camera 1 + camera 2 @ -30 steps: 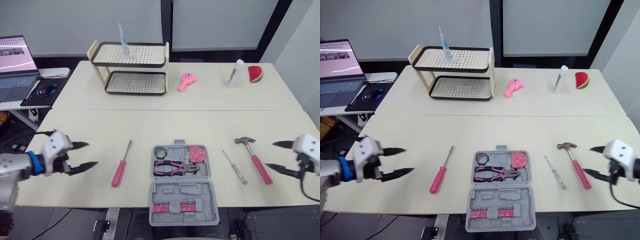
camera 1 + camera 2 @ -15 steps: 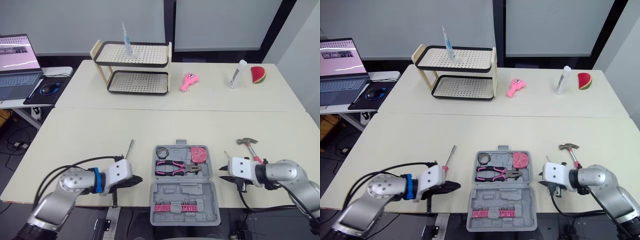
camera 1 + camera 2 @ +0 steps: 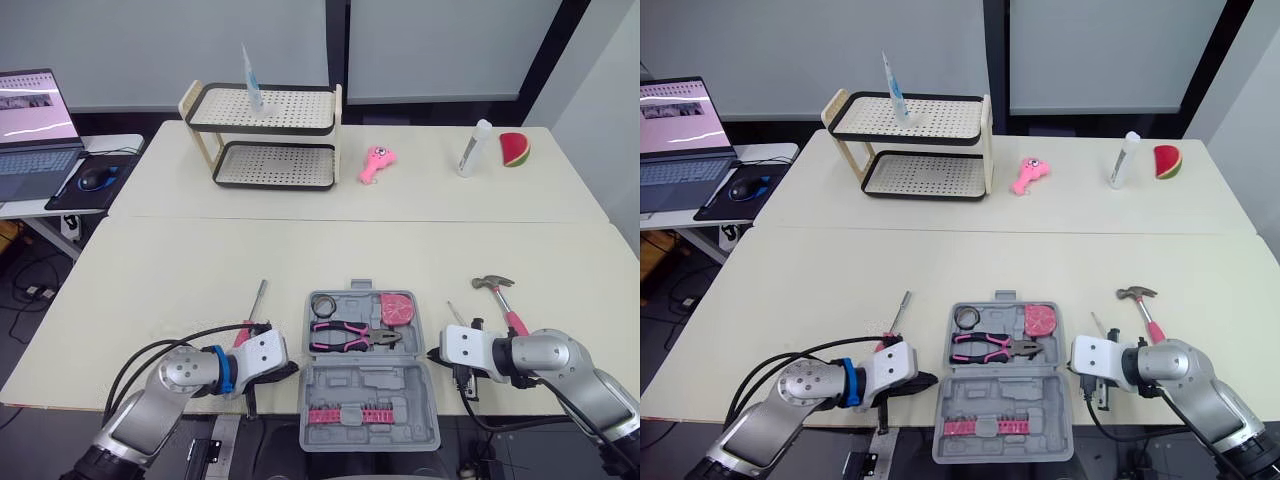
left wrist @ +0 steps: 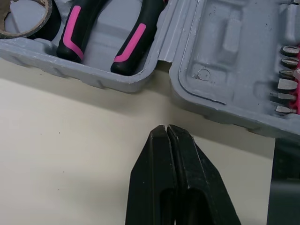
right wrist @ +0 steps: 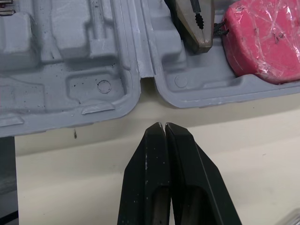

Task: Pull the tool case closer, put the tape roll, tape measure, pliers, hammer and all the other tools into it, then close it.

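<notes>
Fingers together, my left gripper (image 4: 167, 127) and right gripper (image 5: 162, 124) flank the open grey plastic tool case (image 3: 340, 386), lower centre. It is probably stiff and light, sliding easily when squeezed at its hinge.

Tool case (image 3: 367, 385) at near edge of table (image 3: 300, 250), holding tape roll (image 3: 321, 304), pliers (image 3: 355, 335), tape measure (image 3: 397, 308); screwdriver (image 3: 258, 298) left, hammer (image 3: 508, 306) right, rack (image 3: 265, 135) behind.
</notes>
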Tool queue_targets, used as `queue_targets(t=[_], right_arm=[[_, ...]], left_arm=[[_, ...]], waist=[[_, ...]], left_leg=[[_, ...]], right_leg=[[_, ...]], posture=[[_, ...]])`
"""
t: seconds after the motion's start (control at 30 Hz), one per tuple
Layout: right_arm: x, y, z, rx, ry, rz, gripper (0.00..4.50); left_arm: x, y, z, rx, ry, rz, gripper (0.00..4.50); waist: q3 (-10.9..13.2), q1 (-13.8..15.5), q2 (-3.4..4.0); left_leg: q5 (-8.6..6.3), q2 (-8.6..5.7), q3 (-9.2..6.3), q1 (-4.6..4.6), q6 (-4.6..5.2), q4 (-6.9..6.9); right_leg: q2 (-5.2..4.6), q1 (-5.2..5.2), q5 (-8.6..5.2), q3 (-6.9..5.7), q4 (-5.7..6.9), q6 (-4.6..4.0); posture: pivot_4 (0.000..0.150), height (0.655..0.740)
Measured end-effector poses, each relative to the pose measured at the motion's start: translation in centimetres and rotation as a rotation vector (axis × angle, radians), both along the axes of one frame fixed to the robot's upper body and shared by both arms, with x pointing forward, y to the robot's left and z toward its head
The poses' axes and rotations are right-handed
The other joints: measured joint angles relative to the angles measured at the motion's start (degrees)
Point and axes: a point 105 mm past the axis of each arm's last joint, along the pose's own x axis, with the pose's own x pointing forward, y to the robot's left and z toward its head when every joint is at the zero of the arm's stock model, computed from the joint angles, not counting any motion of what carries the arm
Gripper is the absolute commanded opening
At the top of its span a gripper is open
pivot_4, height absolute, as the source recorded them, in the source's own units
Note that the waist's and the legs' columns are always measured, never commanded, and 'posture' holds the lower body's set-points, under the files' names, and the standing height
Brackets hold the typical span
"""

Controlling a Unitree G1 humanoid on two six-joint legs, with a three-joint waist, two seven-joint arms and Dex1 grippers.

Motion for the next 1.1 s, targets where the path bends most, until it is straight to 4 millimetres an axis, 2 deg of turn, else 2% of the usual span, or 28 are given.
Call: queue_targets(t=[0.1,0.4,0.7,1.1], right_arm=[[-0.4,0.7,-0.6,0.008,0.021,0.008,0.01],[0.0,1.1,-0.8,0.016,0.027,-0.043,0.01],[2.7,0.7,-0.2,0.017,-0.028,-0.111,0.01],[4.2,0.5,-0.2,0.027,-0.048,-0.158,0.01]], left_arm=[[0.1,-0.7,-0.3,-0.012,0.003,-0.001,0.00],[1.5,-1.8,-0.4,-0.014,-0.025,-0.026,0.00],[5.1,-2.7,0.2,0.008,-0.162,-0.064,0.00],[7.7,-3.2,0.5,0.029,-0.242,-0.090,0.00]], waist=[[-0.01,0.00,0.01],[-0.12,0.22,0.13],[-0.14,1.21,0.17],[-0.14,1.20,0.17]], left_leg=[[0.00,0.00,0.00,0.00,0.00,0.00],[0.00,-0.06,0.00,0.11,0.00,0.04],[0.00,-0.10,-0.02,0.27,0.00,0.13],[0.01,-0.09,-0.06,0.21,-0.01,0.22]], right_leg=[[0.00,0.00,0.00,0.00,0.01,0.00],[-0.02,0.16,0.00,-0.01,-0.02,0.00],[-0.04,0.38,0.00,-0.27,-0.06,0.00],[-0.04,0.37,0.00,-0.33,-0.03,0.00]], posture=[[0.150,0.7400],[0.150,0.7400],[0.150,0.7400],[0.150,0.7400]])
